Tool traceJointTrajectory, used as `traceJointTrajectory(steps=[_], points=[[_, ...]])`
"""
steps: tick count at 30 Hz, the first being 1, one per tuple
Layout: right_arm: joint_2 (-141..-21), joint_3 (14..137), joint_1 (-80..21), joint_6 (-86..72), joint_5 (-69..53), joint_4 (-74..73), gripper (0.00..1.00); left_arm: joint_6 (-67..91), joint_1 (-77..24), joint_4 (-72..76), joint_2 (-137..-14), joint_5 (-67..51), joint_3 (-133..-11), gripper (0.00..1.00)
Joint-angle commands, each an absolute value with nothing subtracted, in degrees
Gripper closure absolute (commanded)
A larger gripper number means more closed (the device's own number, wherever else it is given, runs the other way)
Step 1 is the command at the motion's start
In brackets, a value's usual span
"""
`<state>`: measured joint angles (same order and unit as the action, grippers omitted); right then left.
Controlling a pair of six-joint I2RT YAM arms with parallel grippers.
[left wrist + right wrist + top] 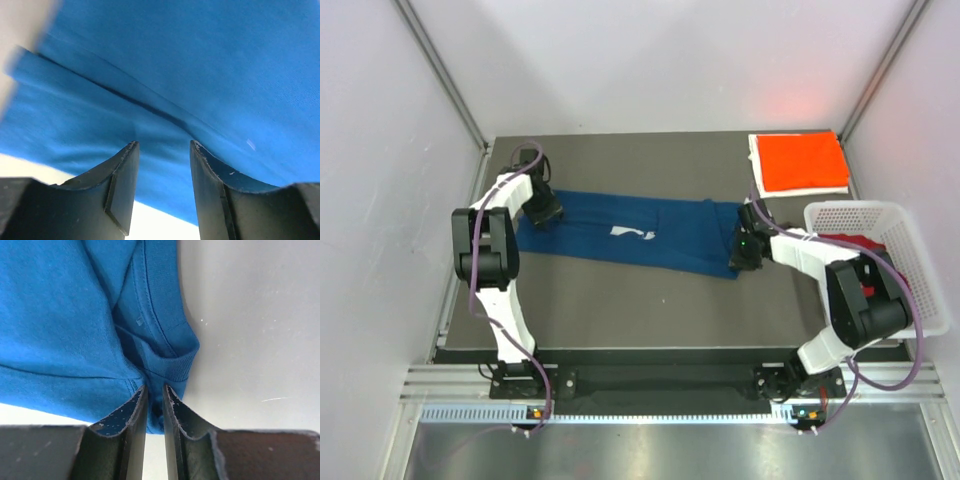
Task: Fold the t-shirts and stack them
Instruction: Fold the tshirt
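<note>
Top view: a blue shirt (590, 225) lies stretched across the table (650, 310), its long axis running left to right and dipping slightly toward the near right. The left gripper (545, 212) is down on its left end and the right gripper (744, 252) on its right end, so each arm has the end nearer to it. A folded orange shirt (802, 162) sits in the far right corner, well apart. A red shirt (868, 243) lies in the basket (920, 270) at the right edge.

Left wrist view: the jaws stand spread, a plain gap between them. Blue cloth fills the view beyond the tips, and a fold ridge runs slantwise toward the gap. No cloth looks pinched here.

Right wrist view: the jaws are pressed almost together, pinching a ribbed edge of the blue shirt at its corner, with bare table to the right.

Judgement: any fold turns on both ends being held, and the left end seems not yet gripped.
</note>
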<state>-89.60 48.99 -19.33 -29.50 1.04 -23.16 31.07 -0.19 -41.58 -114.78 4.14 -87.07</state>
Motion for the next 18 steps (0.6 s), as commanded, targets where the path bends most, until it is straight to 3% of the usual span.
traceJointTrajectory(steps=[1, 10, 18], points=[[-87.4, 46.5, -19.2, -30.7, 6.1, -21.4, 0.8, 30.2, 4.1, -41.3, -117.8, 5.7, -90.3, 0.5], [-85.5, 42.3, -19.0, -31.6, 10.7, -20.5, 0.81, 30.1, 6.7, -39.4, -124.1, 5.8, -93.6, 0.5], [-82.9, 42.3, -18.8, -31.5, 13.6, -22.0, 0.81, 32.1, 8.0, -41.8, -120.9, 11.8, -95.1, 0.49]])
